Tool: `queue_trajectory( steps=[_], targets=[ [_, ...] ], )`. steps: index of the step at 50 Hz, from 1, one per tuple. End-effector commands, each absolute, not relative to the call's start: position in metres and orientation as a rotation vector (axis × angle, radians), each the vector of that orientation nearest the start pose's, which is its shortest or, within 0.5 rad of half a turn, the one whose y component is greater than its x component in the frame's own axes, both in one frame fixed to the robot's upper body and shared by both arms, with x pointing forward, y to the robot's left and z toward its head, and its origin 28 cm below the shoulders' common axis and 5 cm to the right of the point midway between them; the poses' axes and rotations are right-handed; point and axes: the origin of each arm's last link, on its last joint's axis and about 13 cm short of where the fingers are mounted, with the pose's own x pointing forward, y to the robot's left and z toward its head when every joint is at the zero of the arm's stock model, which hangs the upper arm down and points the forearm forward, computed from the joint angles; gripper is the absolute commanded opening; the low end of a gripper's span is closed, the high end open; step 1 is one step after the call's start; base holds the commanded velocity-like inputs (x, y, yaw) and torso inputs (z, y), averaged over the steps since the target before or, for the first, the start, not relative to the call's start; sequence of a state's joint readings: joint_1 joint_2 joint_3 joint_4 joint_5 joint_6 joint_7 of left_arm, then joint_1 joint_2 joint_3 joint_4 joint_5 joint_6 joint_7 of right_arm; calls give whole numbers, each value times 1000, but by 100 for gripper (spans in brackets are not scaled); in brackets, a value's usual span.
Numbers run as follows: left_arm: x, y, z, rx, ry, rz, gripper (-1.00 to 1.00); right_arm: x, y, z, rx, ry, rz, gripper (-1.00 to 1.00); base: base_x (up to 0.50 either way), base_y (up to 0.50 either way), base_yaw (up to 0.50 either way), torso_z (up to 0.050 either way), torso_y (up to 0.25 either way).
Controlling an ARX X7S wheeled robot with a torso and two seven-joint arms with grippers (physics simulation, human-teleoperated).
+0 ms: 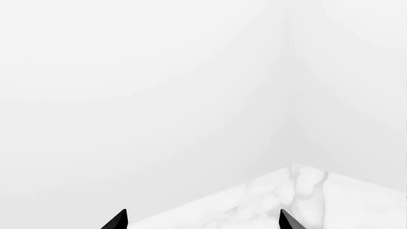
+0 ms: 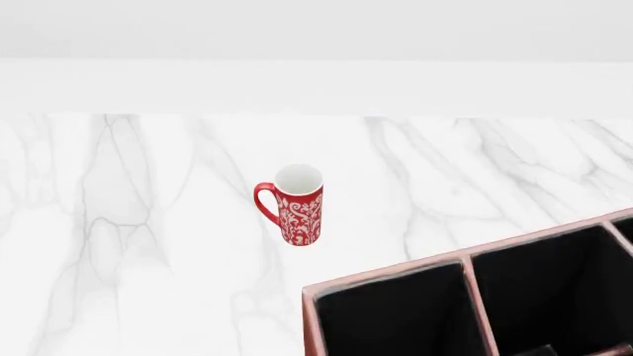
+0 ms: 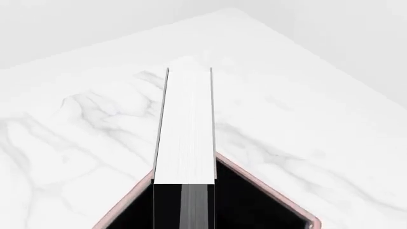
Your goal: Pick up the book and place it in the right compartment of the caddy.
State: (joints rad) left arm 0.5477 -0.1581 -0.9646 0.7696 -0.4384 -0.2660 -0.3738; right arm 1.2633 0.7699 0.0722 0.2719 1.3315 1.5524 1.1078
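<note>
In the right wrist view the black-covered book (image 3: 186,129) shows its white page edges. It runs straight out from my right gripper (image 3: 184,225), which is shut on its near end. The dark fingers barely stand out against the black lining. The book hangs over a corner of the reddish-brown caddy (image 3: 125,202), its far end reaching out above the marble. In the head view the caddy (image 2: 386,271) sits at the lower right with two black compartments showing; the book is out of sight there. My left gripper (image 1: 202,220) is open and holds nothing, over a table corner.
A red patterned mug (image 2: 296,208) stands upright on the white marble table (image 2: 118,222), to the left of and beyond the caddy. A white wall runs along the table's far edge. The left wrist view shows a table corner (image 1: 299,195) against white walls.
</note>
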Motion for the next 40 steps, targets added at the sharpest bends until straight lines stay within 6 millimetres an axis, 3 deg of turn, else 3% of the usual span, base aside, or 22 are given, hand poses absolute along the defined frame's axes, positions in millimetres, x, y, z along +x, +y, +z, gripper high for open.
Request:
queue_trajectory(
  steps=[1, 27, 40],
  targets=[
    [47, 362, 133, 179, -197, 984, 100, 270, -257, 319, 131, 491, -554, -100, 0, 0, 0, 0, 0],
    [47, 362, 133, 179, -203, 984, 100, 276, -267, 301, 127, 532, -617, -100, 0, 0, 0, 0, 1],
    [48, 361, 133, 184, -202, 982, 100, 280, -267, 282, 117, 570, -590, -100, 0, 0, 0, 0, 2]
  ],
)
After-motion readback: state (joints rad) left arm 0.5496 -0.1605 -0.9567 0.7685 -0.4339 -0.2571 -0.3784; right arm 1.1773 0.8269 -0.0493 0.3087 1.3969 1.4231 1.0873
